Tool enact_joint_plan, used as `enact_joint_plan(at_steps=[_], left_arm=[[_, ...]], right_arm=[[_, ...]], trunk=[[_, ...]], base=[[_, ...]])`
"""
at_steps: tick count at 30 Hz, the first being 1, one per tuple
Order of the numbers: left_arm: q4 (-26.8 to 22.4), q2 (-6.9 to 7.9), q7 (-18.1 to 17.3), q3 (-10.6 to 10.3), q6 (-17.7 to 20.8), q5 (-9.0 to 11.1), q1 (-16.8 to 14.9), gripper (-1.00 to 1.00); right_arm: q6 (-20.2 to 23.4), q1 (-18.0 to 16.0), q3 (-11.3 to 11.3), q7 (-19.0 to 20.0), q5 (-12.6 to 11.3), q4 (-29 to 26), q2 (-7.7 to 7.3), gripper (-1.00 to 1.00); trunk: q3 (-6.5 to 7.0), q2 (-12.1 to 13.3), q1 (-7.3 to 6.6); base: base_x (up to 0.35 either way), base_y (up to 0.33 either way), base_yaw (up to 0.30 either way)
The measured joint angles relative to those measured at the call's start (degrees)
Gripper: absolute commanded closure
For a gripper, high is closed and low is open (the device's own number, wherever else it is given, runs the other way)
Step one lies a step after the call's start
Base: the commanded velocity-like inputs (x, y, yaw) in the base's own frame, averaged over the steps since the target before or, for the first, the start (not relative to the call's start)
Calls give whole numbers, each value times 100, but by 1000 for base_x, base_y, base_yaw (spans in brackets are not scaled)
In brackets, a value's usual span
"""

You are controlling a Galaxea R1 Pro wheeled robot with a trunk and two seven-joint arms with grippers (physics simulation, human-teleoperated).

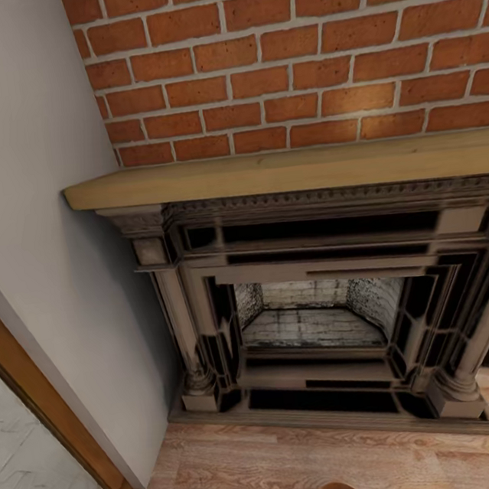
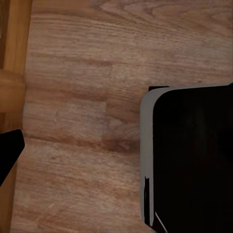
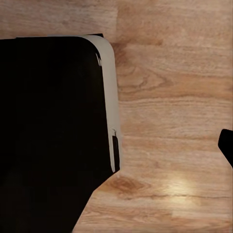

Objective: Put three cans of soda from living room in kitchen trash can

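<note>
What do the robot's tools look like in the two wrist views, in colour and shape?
Little shows. The left fingertip is plain black and tapers to a blunt end; the right fingertip is black too. I see no cables or markings on them. The black panel with a pale grey rounded edge is probably the robot's body.

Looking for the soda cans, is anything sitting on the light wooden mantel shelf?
No, the light wooden mantel shelf below the red brick wall is bare.
</note>
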Motion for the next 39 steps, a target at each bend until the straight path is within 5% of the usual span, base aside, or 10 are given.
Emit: enact_joint_plan(at_steps=[39], left_arm=[[0, -11, 2, 14, 20, 11, 188, -100]], right_arm=[[-9, 89, -33, 0, -22, -211, 56, -100]], trunk=[[700, 1564, -857]], base=[[0, 0, 0]])
